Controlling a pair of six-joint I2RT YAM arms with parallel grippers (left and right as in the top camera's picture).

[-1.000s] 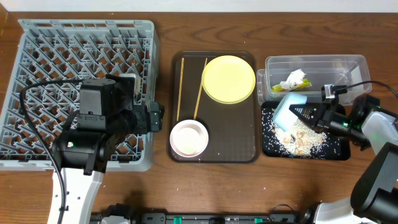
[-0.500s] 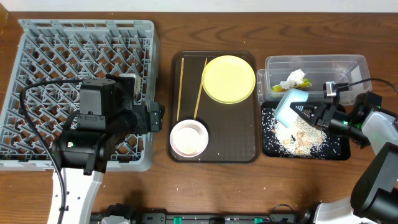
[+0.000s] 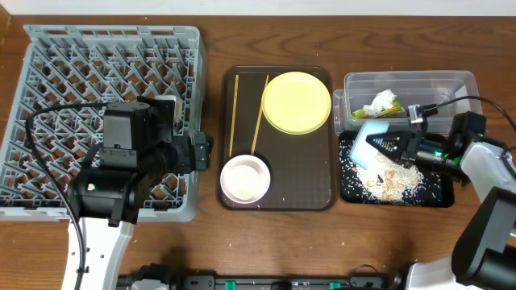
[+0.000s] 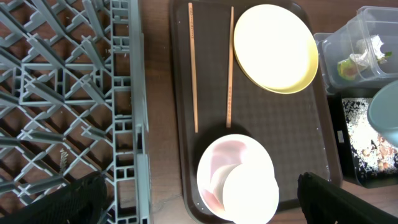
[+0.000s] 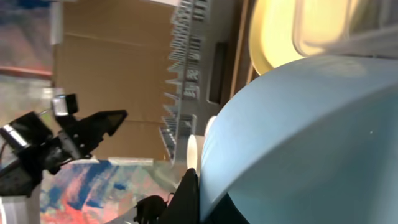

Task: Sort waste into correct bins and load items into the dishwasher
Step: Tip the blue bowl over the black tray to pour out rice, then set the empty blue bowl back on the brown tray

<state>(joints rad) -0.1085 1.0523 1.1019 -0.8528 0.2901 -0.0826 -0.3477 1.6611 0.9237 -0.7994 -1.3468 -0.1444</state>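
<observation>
The right gripper (image 3: 387, 147) is clamped on the light blue bowl (image 3: 368, 140), holding it tipped on its side above the black tray (image 3: 439, 193), where rice-like food scraps (image 3: 393, 180) lie scattered. The left gripper (image 3: 199, 151) hangs with jaws wide apart, holding nothing, over the right edge of the grey dish rack (image 3: 48, 80).

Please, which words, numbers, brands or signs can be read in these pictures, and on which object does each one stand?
None: no text is readable in any view.
Any print on the orange-and-green snack wrapper in the clear plastic rectangular tub: too small and crumpled to read.
The large grey plastic dish rack, round pale yellow plate and dark brown serving tray: no marks visible.
</observation>
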